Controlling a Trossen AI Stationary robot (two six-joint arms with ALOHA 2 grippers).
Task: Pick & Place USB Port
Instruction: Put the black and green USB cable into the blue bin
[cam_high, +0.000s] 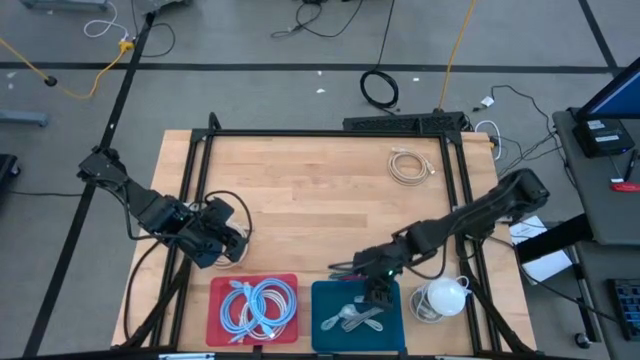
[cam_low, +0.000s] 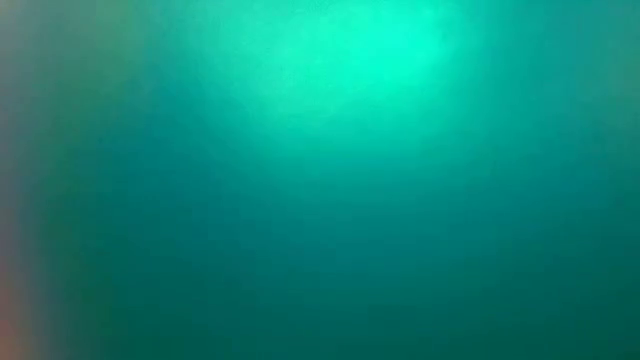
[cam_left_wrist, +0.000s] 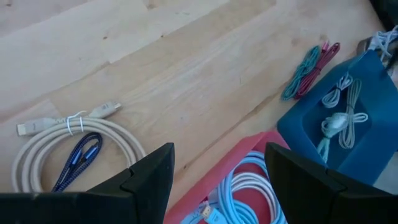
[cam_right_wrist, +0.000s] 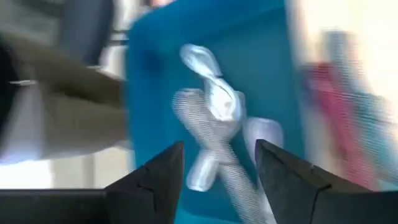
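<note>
My right gripper (cam_high: 378, 292) hangs open over the blue tray (cam_high: 330, 330) at the table's near edge. In the right wrist view the open fingers (cam_right_wrist: 219, 162) stand above a grey-white bundled cable (cam_right_wrist: 211, 124) lying on the tray floor, and the picture is blurred. My left gripper (cam_high: 228, 248) is open and high over the table's left part, just beyond the red tray (cam_high: 222, 300). In its wrist view (cam_left_wrist: 217, 168) a cream coiled cable (cam_left_wrist: 68, 146) and a blue braided cable (cam_left_wrist: 78, 158) lie on the wood.
The red tray holds light-blue coiled cables (cam_high: 255, 305). Teal and red bundled cables (cam_left_wrist: 311, 71) lie on the wood beside the blue tray (cam_left_wrist: 298, 124). A white coiled cable (cam_high: 408, 165) lies far right, a white object (cam_high: 445, 295) right of the blue tray. The low view is filled with teal.
</note>
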